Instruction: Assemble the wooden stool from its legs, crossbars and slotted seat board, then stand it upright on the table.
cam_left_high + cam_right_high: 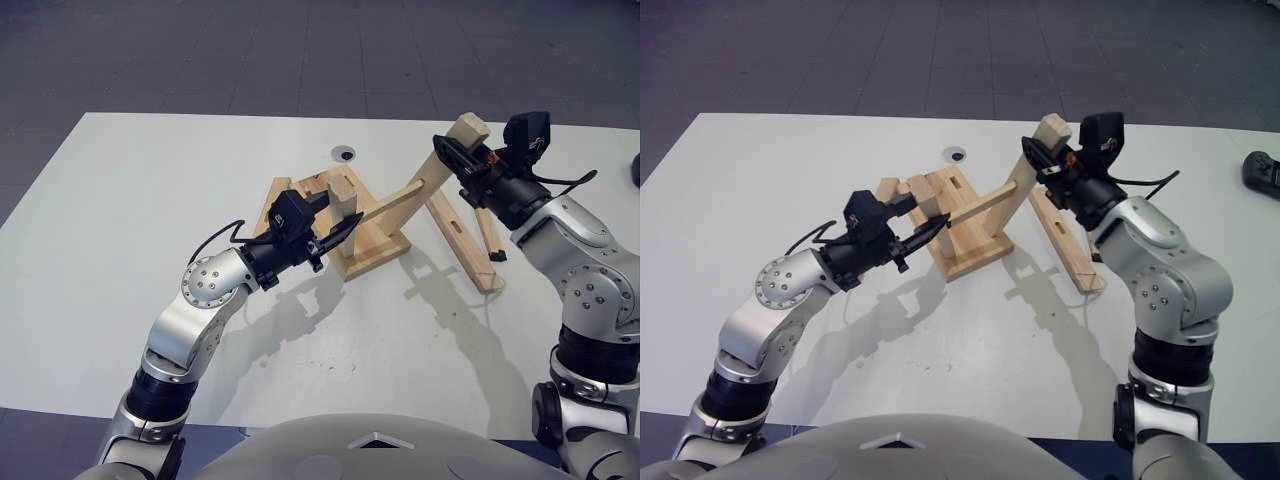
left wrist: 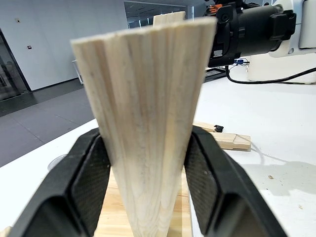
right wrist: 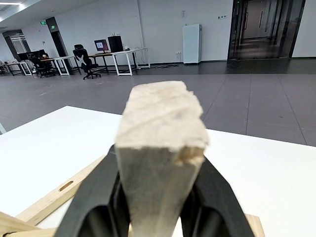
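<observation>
**Two legs gripped at the seat board, a third flat beside it**

The white table [image 1: 150,250] carries all the parts. The slotted seat board [image 1: 980,252] lies flat on it, about mid-table, with one corner pointing toward the robot.

A tilted leg [image 1: 420,190] is the longest raised piece. Its low end meets the seat board's top. Its long axis climbs away from the board to the robot's right and away from the robot, so the high end hangs in the air.

A flat leg [image 1: 465,245], with a slot in its face, lies on the table to the right of the seat board and apart from it. Its long axis runs from far to near, with the near end angled further right. A thin stick [image 1: 490,235] with a dark tip lies just beside that leg, on the side away from the board.

A short upright leg [image 1: 345,195] stands on the seat board with its long axis pointing up.

The left gripper [image 1: 338,216] comes in over the board's near-left edge. Its jaws are clamped on either side of the upright leg. The right gripper [image 1: 452,152], up and to the right of the board, has its jaws pinched around the tilted leg's high end.

A round port [image 1: 343,153] sits in the table beyond the board. A black handset [image 1: 1262,172] lies far to the board's right.
</observation>
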You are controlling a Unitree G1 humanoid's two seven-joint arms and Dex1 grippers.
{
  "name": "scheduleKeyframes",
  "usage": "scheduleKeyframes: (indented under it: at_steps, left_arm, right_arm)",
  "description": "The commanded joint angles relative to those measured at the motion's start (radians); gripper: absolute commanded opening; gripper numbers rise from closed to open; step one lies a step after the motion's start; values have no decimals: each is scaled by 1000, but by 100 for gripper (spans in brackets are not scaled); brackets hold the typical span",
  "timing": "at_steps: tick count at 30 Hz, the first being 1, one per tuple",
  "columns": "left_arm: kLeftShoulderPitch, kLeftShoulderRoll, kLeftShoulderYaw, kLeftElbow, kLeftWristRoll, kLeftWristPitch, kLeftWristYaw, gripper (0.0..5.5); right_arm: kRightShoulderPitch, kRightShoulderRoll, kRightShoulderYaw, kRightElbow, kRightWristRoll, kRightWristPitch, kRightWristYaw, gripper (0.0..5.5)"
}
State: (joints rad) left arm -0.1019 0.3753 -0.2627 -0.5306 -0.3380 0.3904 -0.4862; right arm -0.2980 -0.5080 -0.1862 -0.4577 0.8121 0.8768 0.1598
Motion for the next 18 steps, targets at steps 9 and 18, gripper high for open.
scheduleKeyframes:
  at_steps: [9,18]
  left_arm:
    - [27,27,-82,70,59,76,-19,212]
    - [-2,40,-81,86,70,71,-40,210]
  right_arm:
    - [167,-263,436,30,-140,135,191,116]
    - [-61,-5,187,196,150,327,-19,107]
